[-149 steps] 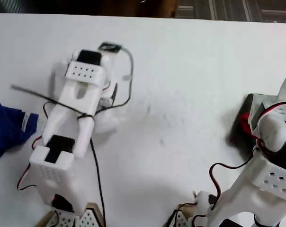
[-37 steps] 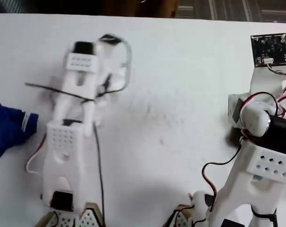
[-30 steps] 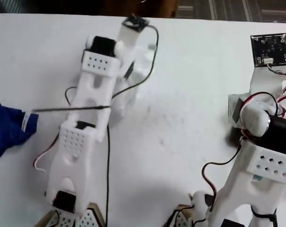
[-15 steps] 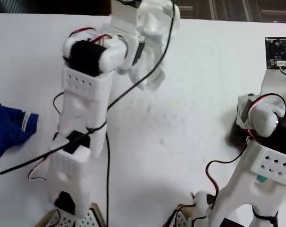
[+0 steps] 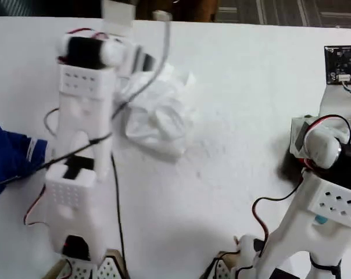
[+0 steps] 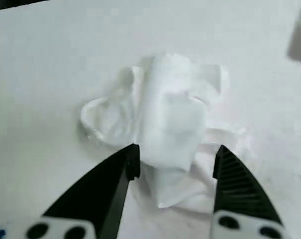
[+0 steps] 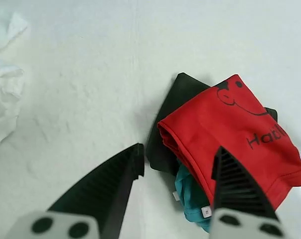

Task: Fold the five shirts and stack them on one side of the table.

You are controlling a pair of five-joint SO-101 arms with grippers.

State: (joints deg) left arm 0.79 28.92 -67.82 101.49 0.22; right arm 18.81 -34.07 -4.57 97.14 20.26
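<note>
Left jaws now open above white shirt [image 6: 166, 123], no longer aloft

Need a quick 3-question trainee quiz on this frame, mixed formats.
1. True or false: the left gripper hangs open above the crumpled white shirt.
2. Which shirt tops the stack below the right gripper? A white shirt; B red shirt; C yellow shirt.
3. Short answer: is the right gripper open or shut?
Key: 1 true; 2 B; 3 open.
</note>
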